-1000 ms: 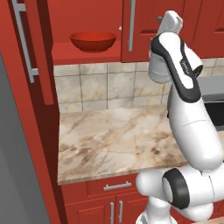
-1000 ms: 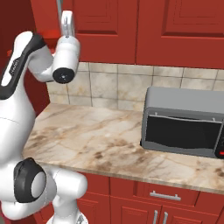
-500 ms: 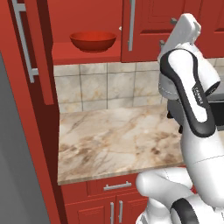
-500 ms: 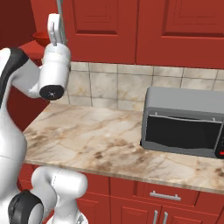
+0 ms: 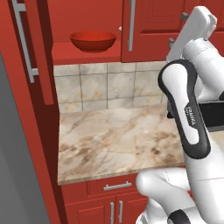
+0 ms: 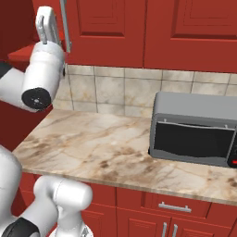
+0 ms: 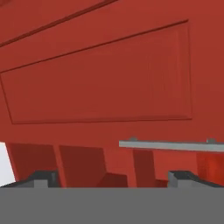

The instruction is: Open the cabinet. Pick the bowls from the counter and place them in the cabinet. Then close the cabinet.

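Observation:
The cabinet has its left door swung wide open and its right door shut, bar handle upright. A glossy red bowl sits on the red inner shelf. A pale sliver shows at the right door's edge, too small to tell what it is. My gripper hangs open and empty high at the right, a short way in front of the shut door. In the hand view the gripper faces a red door panel with a silver handle just above the fingertips.
The marble counter runs below a tiled backsplash. A grey microwave stands on the counter's right part. Red base cabinets with a drawer lie under the front edge. My white arm fills the right side.
My hand has drawn back from the cabinet toward the cameras, and the arm has folded closer to the base. The red bowl stays on the shelf. The jaws remain wide.

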Motion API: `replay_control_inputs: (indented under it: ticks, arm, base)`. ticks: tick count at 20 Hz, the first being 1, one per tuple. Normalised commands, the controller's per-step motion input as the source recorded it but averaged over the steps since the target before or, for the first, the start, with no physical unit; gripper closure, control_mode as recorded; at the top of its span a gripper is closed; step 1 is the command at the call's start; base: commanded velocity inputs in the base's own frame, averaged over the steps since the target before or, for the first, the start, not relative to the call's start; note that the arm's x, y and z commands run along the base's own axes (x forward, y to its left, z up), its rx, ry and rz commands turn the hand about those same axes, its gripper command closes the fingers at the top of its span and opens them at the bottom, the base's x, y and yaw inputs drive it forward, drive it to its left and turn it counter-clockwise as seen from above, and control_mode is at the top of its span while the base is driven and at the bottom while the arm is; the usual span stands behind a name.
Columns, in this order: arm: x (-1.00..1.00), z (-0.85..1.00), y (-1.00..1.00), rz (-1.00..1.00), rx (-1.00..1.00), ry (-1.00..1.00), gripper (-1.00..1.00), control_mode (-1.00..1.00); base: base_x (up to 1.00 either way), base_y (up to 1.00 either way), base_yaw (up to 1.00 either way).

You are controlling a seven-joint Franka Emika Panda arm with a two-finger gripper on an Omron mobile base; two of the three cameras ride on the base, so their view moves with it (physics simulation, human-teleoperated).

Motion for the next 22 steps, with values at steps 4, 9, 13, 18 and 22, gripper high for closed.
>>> replay_control_inputs:
  ticks: [4,9,13,18,22]
  arm:
    - [-0.76,0.16,0.00,0.00,0.00,0.27,-1.00,-1.00]
    - [-0.81,-0.01,0.02,0.00,0.03,0.22,-1.00,-1.00]
    - [-0.77,-0.07,0.00,0.00,0.01,0.01,-1.00,-1.00]
    - [-0.58,0.00,0.00,0.00,0.03,0.02,-1.00,-1.00]
    - [-0.64,-0.14,0.00,0.00,0.03,0.01,-1.00,-1.00]
  base:
    - [0.00,0.00,0.00]
    - [0.00,0.00,0.00]
    - [0.00,0.00,0.00]
    - [0.00,0.00,0.00]
    - [0.00,0.00,0.00]
